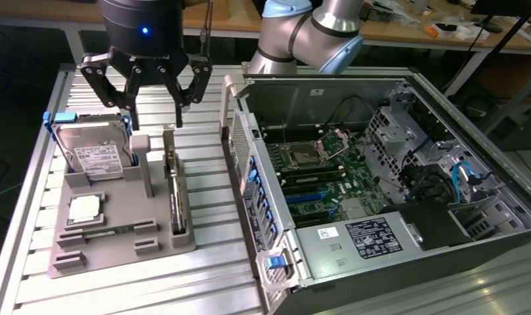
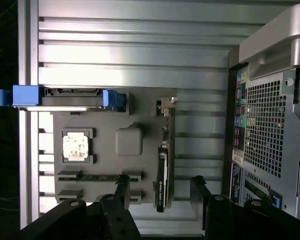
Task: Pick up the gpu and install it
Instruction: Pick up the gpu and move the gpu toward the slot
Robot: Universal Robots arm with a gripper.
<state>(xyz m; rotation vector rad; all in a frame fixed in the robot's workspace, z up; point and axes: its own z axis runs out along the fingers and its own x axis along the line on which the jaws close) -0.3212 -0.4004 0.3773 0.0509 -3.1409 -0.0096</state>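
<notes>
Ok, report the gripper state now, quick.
Gripper: open, holding nothing, fingers spread above the gpu, which stands on edge in the grey tray.

On the slatted aluminium table [image 1: 204, 282] we find a grey plastic holder tray [image 1: 151, 203] to the exterior view's left of the open metal computer case [image 1: 353, 77]. In the tray a silver blue-framed hard drive [image 1: 94, 154] stands at the far end; a square processor chip [image 1: 84, 209] and a narrow green memory stick [image 1: 107, 231] lie nearer. The thin dark gpu card [image 1: 175, 190] stands on edge along the case-side edge.
</notes>
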